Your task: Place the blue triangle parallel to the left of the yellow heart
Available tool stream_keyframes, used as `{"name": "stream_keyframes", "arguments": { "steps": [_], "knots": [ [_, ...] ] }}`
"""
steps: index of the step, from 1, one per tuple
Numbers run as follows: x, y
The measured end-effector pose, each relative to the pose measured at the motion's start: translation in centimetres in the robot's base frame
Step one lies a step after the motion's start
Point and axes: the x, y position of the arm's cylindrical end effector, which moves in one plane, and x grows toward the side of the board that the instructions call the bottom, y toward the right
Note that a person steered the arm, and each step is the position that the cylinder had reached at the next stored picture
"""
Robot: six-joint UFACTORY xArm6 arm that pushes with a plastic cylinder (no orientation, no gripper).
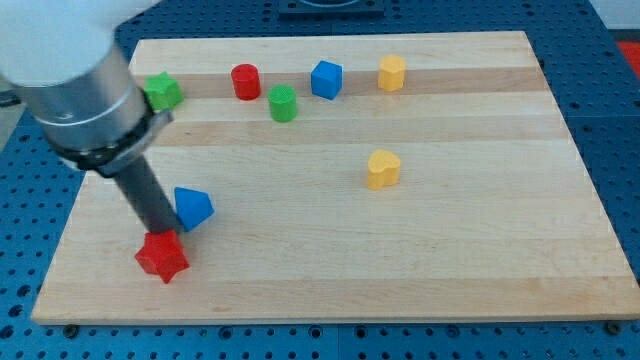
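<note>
Now my tip (165, 233) beside blue triangle (192, 208)

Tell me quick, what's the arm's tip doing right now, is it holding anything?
No gripper: my tip holds nothing. It sits just left of the blue triangle, above the red star; whether it touches either cannot be told.

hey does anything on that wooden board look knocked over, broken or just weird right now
Nothing stands out. All eight blocks sit flat and whole on the board. My tip is down between the blue triangle and the red star, close against both. The yellow heart stands alone, well off toward the view's right.
</note>
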Motion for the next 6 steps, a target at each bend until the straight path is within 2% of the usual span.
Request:
{"name": "stream_keyframes", "arguments": {
  "steps": [2, 4, 5, 6],
  "knots": [
    [-5.0, 1.0],
    [-6.8, 7.3],
    [-4.7, 8.9],
    [1.7, 10.7]
  ]
}}
